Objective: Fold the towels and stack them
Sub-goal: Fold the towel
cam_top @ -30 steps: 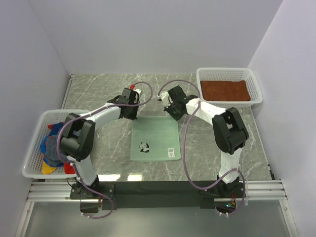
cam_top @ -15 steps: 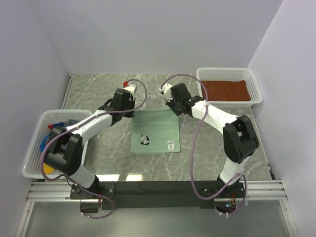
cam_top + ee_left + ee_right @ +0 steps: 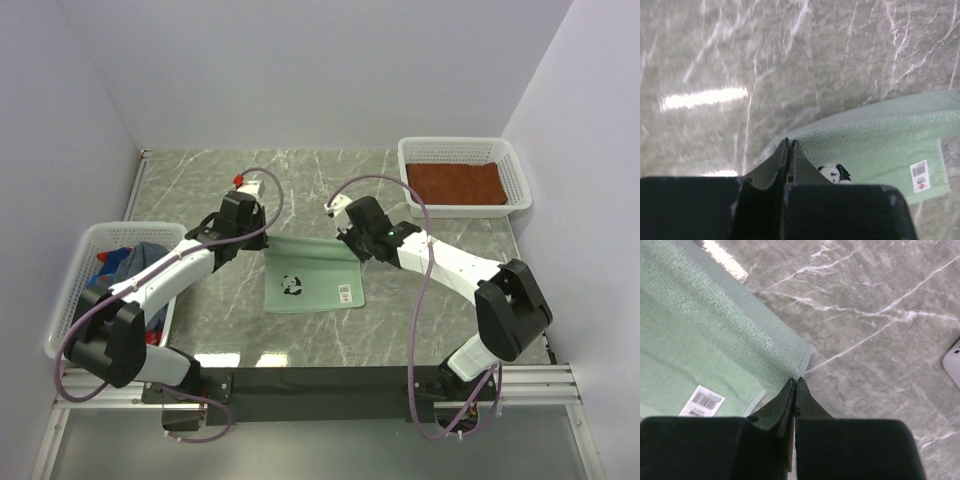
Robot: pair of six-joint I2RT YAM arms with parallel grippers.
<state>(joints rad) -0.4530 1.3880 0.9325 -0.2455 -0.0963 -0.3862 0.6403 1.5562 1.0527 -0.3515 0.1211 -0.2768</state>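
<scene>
A pale mint-green towel (image 3: 318,283) with a panda print (image 3: 291,285) lies in the middle of the table. Its far edge is raised and curls over toward the near side. My left gripper (image 3: 265,238) is shut on the far left corner of that towel (image 3: 875,127), my left gripper's (image 3: 789,142) tips meeting at the cloth's edge. My right gripper (image 3: 351,246) is shut on the far right corner of the same towel (image 3: 725,325), with my right gripper's (image 3: 795,380) tips pinching its corner. A rust-brown towel (image 3: 455,183) lies flat in the right basket.
A white mesh basket (image 3: 460,144) stands at the far right. Another white basket (image 3: 68,300) sits at the left edge with dark blue and bright patterned towels (image 3: 140,258) bunched inside. Grey marble table (image 3: 430,300) surrounds the green towel. A white label (image 3: 346,293) shows on its near right part.
Both grippers lifted the towel's far edge, swung away from the bases, then came back nearer with it. The far edge now curls over, and the towel has shifted slightly farther.
</scene>
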